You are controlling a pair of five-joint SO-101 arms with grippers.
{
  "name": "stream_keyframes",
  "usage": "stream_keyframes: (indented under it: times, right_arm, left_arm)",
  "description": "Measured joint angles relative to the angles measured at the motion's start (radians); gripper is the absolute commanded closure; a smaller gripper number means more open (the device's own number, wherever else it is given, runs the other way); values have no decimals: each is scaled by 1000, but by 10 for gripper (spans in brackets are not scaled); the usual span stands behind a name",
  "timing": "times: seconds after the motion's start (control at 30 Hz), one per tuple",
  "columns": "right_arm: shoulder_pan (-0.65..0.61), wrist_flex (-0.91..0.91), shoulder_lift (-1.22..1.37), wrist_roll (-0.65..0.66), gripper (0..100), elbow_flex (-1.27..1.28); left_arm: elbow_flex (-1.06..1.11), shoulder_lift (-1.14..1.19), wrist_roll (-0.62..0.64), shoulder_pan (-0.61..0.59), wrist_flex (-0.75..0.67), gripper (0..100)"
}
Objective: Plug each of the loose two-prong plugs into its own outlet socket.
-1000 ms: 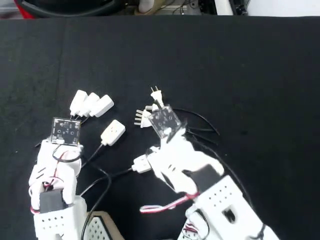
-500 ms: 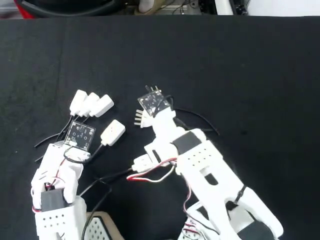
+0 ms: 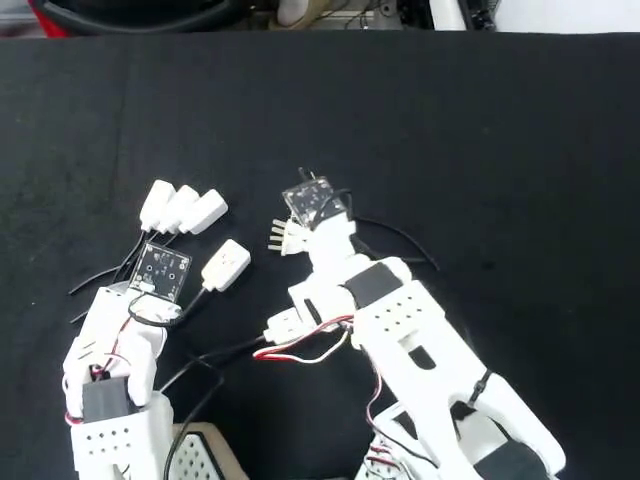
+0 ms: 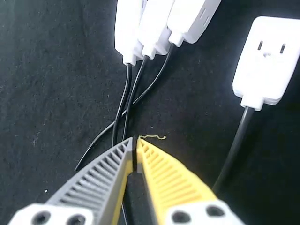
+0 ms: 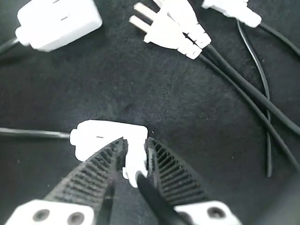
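Pinches a white plug (image 5: pixel 136 161) in the right gripper (image 5: pixel 136 143), touching a white socket (image 5: pixel 98 138). Holds the left gripper (image 4: pixel 135 140) shut and empty above the black cords.

Table cover (image 3: pixel 500 150): matt black cloth, slightly fuzzy. Outlet socket (image 4: pixel 265 61) and plug (image 5: pixel 171 26): smooth white plastic, faint sheen; prongs (image 5: pixel 139 24) pale metal. Cord (image 4: pixel 234 145): smooth black, semi-gloss.

Socket cluster (image 3: pixel 182 207) left of loose plugs (image 3: pixel 290 237)
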Motion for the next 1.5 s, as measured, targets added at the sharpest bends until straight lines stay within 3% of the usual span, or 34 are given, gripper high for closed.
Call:
stream_keyframes:
  times: [0.27, 0.9, 1.3, 1.5]
  right_arm:
    - [-48, -12, 2, -115, 986, 20]
    - [-48, -23, -8, -129, 986, 52]
    - [18, -23, -5, -173, 986, 54]
    - [-14, -106, -15, -221, 986, 112]
  left_arm:
    - [0, 0, 0, 0, 0, 967]
    - [2, 0, 0, 0, 0, 967]
    - [2, 0, -2, 0, 0, 967]
    - [2, 0, -2, 0, 0, 967]
